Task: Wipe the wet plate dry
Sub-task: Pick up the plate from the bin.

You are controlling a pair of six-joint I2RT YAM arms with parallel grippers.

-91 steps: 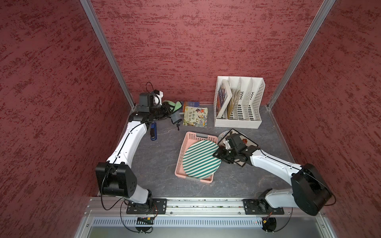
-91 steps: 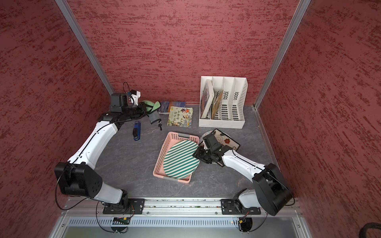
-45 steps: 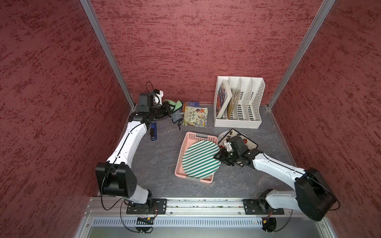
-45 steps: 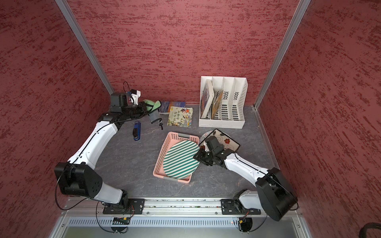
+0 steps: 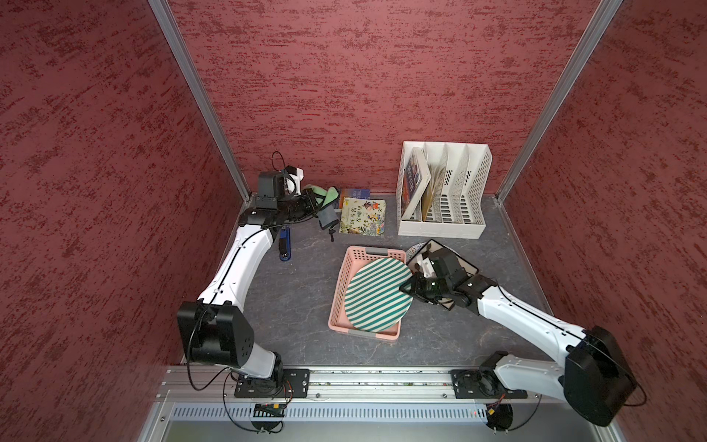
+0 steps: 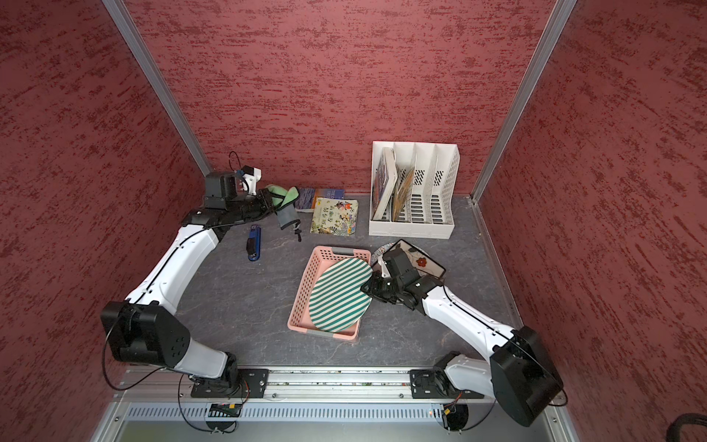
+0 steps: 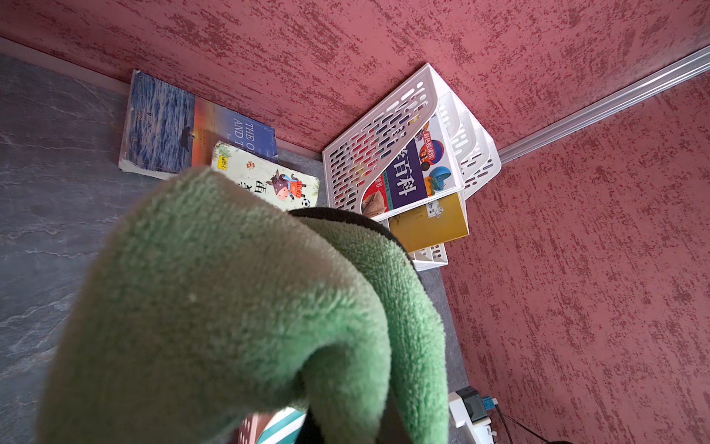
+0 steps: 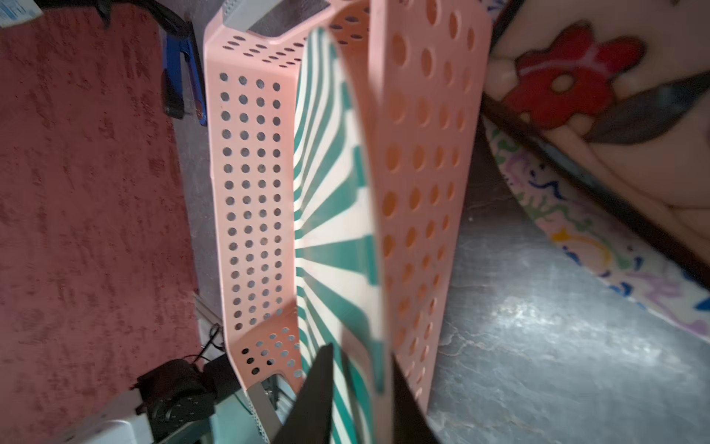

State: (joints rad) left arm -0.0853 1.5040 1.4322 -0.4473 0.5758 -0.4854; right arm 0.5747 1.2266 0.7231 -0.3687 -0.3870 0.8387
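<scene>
right hand [image 8: 359,355] narrow astride striped plate [image 5: 377,296] rim, clamp unclear | left hand [image 5: 318,201] pinching green cloth [image 7: 230,307] | risk: tilted plate slips, clatters into pink basket [image 5: 341,283]

Open tabletop [image 5: 298,298] between basket [image 5: 341,283] and stapler [image 5: 284,245]; dishes [image 6: 426,264] crowd opposite side.
</scene>
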